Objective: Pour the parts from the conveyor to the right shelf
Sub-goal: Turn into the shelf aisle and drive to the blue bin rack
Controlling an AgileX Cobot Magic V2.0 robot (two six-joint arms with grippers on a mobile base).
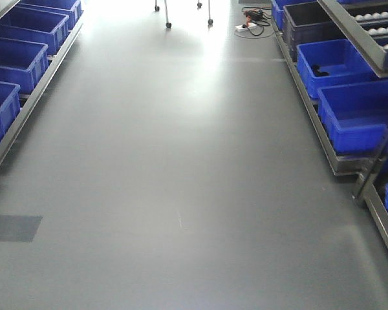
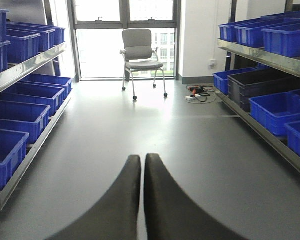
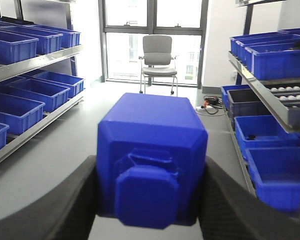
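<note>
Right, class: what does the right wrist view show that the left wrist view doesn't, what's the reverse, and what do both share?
Only the right wrist view: the blue block clamped in the jaws of the right gripper, and pale rollers on the right shelf. Only the left wrist view: the left gripper, jaws shut on nothing. Both: the grey chair, blue bins lining both sides, and a tangle of cables.

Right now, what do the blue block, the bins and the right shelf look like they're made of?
The blue block: moulded plastic, probably; uniform colour, bevelled edges, soft sheen. The blue bins: likely similar plastic, with moulded rims. The right shelf: bare metal, seemingly stainless steel; its rail is bright and reflective.
</note>
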